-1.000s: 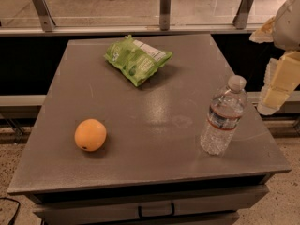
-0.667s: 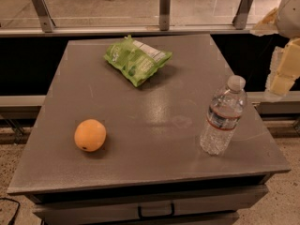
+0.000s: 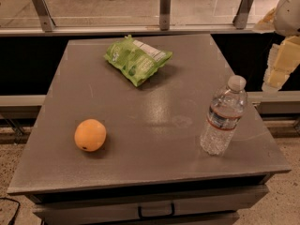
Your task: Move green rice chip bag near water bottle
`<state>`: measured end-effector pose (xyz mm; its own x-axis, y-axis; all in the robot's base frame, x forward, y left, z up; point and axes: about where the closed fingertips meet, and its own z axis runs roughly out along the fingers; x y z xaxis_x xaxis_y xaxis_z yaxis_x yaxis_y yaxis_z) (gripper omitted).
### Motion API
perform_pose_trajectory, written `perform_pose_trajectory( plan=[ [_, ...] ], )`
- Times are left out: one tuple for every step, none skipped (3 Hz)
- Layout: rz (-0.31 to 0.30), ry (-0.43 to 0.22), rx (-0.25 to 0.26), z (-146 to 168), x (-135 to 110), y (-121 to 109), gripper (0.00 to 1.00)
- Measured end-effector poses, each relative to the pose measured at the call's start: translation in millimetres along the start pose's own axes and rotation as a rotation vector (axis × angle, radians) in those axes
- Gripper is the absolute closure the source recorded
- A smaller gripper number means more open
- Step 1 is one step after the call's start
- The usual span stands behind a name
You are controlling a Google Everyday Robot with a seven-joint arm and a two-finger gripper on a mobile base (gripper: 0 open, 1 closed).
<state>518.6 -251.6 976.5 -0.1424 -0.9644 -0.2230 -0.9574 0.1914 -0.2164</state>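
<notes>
Step in hand: approach — I judge the task barely begun, with the bag not yet grasped.

Green rice chip bag (image 3: pixel 137 60): lying flat at the far side of the table (image 3: pixel 154 111), left of centre, label panel facing up and to the right; nothing touches it.

Water bottle (image 3: pixel 222 118): upright near the front right corner, cap on, well apart from the bag.

Orange (image 3: pixel 90 135): front left, well apart from both; I see it as no obstacle on the straight line between bag and bottle.

Gripper (image 3: pixel 281 62): at the far right edge of the camera view, off the table's right side and above the level of its top, carrying nothing that I can see.

Gripper state: it is fully parted.

Arm pose: only the pale end section shows, hanging down beside the table, partly cut off by the frame.

Next move calls for: a reach leftward and across to the bag, passing behind the bottle — I would keep height over the cap to avoid tipping it.

Risk: the crinkly pouch may slip or fold under a shallow pinch.
</notes>
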Motion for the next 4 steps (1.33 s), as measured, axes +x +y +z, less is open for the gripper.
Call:
perform_pose_trajectory(
  plan=[
    [0.043,-0.013,0.031,23.4,-5.1,-22.5,0.0],
    [0.096,-0.045,0.056,44.1,-22.9,-50.0,0.0],
    [0.143,-0.088,0.053,59.7,-44.9,-71.2,0.0],
    [0.196,-0.137,0.023,90.6,-93.3,-91.0,0.0]
  ],
)
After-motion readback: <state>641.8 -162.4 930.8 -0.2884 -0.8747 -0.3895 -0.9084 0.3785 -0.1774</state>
